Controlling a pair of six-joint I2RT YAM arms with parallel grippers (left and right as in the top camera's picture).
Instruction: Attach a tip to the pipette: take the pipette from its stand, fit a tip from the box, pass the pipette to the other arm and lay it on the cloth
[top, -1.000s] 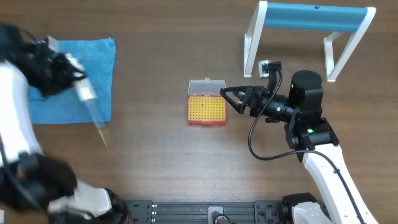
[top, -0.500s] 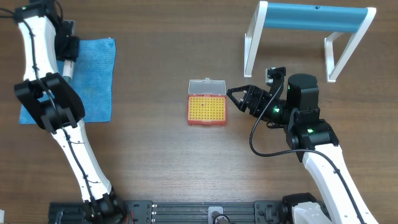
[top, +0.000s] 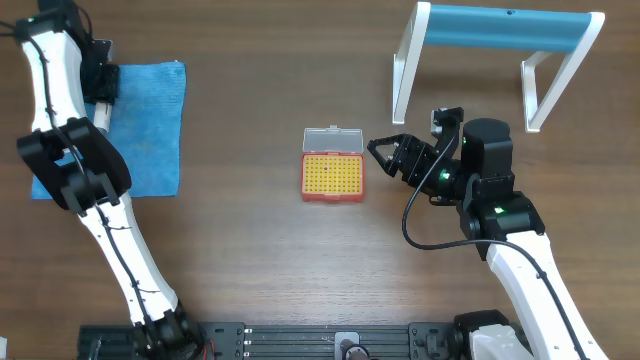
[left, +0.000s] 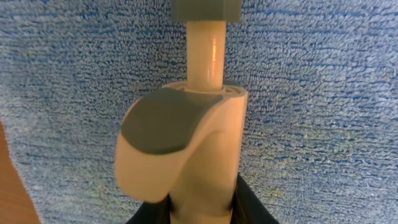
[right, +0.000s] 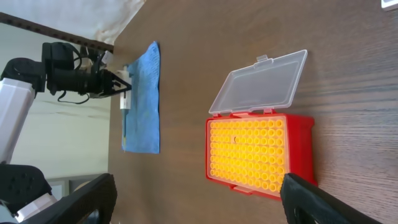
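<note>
My left gripper (top: 101, 82) hangs over the left part of the blue cloth (top: 150, 110), shut on the pipette (top: 101, 115). In the left wrist view the pipette's white body with its grey top (left: 186, 143) stands close before the cloth (left: 323, 93); its tip end is hidden. The red tip box (top: 332, 177) with yellow tips sits mid-table, lid open. My right gripper (top: 378, 152) is open just right of the box, with nothing in it. The right wrist view looks past the box (right: 258, 152) to the pipette (right: 124, 93) above the cloth (right: 142, 106).
The pipette stand (top: 500, 30), a blue bar on white legs, stands at the back right. The bare wooden table (top: 250, 270) stretches between the cloth and the box and along the front.
My left arm has come down from high above the cloth, carrying the pipette to the cloth's far left part. My right gripper has drawn back slightly from the tip box.
</note>
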